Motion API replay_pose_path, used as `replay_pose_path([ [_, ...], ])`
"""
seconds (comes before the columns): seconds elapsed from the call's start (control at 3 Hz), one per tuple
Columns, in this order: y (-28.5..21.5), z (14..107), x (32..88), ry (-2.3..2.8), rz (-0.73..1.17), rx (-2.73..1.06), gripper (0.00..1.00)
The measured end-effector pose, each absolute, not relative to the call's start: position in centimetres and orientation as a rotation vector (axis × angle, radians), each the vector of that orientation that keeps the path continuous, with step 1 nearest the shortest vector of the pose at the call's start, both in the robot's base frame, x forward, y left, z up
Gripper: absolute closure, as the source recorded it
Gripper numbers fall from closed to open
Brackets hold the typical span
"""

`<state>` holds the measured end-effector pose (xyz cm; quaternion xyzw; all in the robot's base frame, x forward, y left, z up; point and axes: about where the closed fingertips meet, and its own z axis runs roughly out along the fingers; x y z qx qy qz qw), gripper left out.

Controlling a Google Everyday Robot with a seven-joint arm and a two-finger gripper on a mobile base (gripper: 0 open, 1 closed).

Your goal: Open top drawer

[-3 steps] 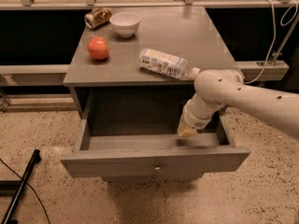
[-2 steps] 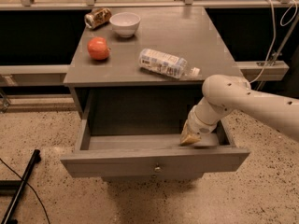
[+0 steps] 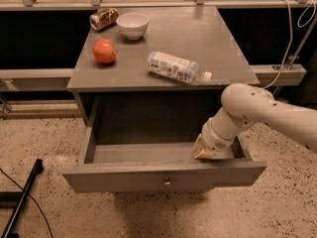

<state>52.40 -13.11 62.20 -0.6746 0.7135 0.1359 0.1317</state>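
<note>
The top drawer (image 3: 148, 177) of the grey cabinet stands pulled far out, its flat grey front facing me with a small round brass knob (image 3: 167, 183) at centre. The inside of the drawer looks bare. My gripper (image 3: 202, 152) reaches down from the right on a white arm (image 3: 257, 108) and sits inside the drawer at its right front corner, just behind the front panel. Only its yellowish tip shows.
On the cabinet top (image 3: 198, 33) lie a red apple (image 3: 104, 51), a white bowl (image 3: 132, 25), a can on its side (image 3: 103, 19) and a plastic bottle on its side (image 3: 174, 67). A black pole (image 3: 20, 202) lies on the speckled floor at the left.
My arm and gripper have shifted a little to the right and toward the drawer's front panel. The drawer has slid open a little further.
</note>
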Motion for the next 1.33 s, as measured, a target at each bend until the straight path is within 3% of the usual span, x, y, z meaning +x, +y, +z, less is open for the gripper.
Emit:
replay_pose_path([
  [1.33,-11.6,65.2,46.9,1.924,0.601,-1.969,0.92],
])
